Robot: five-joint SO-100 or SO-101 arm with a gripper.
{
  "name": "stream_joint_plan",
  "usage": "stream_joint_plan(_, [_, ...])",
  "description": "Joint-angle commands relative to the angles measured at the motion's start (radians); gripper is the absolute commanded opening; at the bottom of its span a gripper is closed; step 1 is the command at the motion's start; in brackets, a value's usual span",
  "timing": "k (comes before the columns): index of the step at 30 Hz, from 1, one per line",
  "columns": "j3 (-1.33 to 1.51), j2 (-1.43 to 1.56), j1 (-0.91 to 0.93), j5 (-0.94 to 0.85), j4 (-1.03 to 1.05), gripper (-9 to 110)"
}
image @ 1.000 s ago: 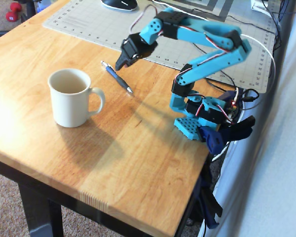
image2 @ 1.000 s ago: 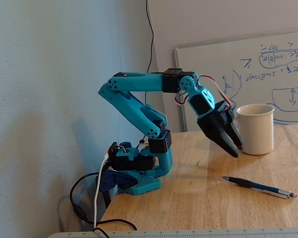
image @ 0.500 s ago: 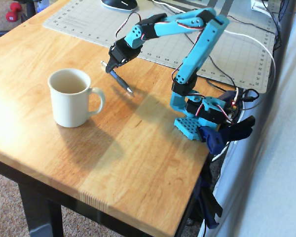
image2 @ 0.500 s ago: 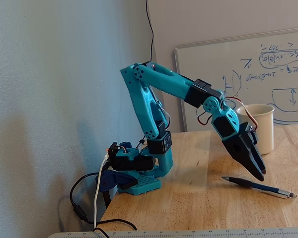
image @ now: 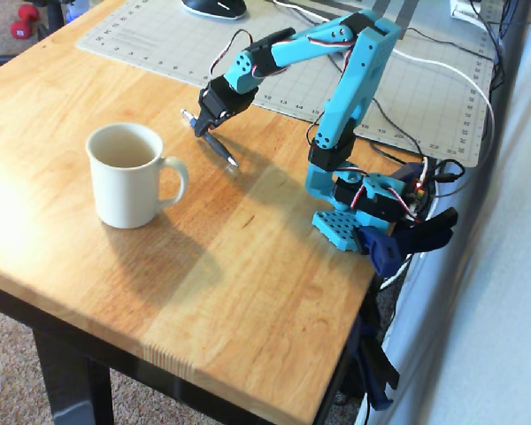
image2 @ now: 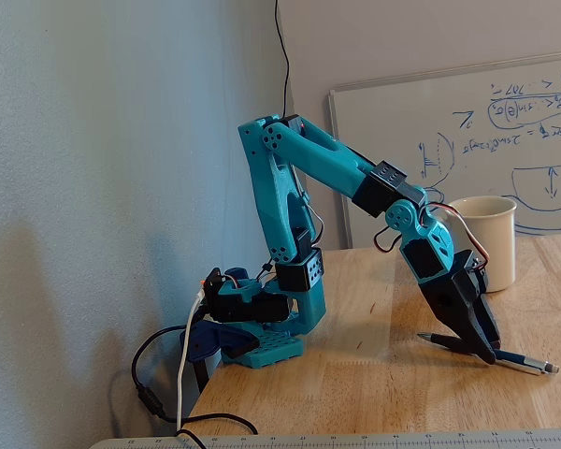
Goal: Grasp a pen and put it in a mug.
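The dark-blue pen lies on the wooden table, just right of the mug in the overhead view. It also shows in the fixed view, with its silver end pointing right. The cream-white mug stands upright with its handle toward the pen, and appears behind the arm in the fixed view. My gripper points down at the pen near its far end, with both black fingers close together on either side of it. The pen rests on the table.
The blue arm base is clamped at the table's right edge with cables beside it. A cutting mat covers the far part of the table. A whiteboard leans against the wall in the fixed view.
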Motion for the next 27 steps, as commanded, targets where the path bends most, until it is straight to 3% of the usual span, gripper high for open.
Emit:
stream_joint_plan(1, [-0.063, 0.012, 0.009, 0.003, -0.017, 13])
stream_joint_plan(23, [-0.028, 0.026, 0.002, -0.009, -0.008, 13])
stream_joint_plan(27, [-0.026, 0.028, 0.000, -0.009, -0.006, 8])
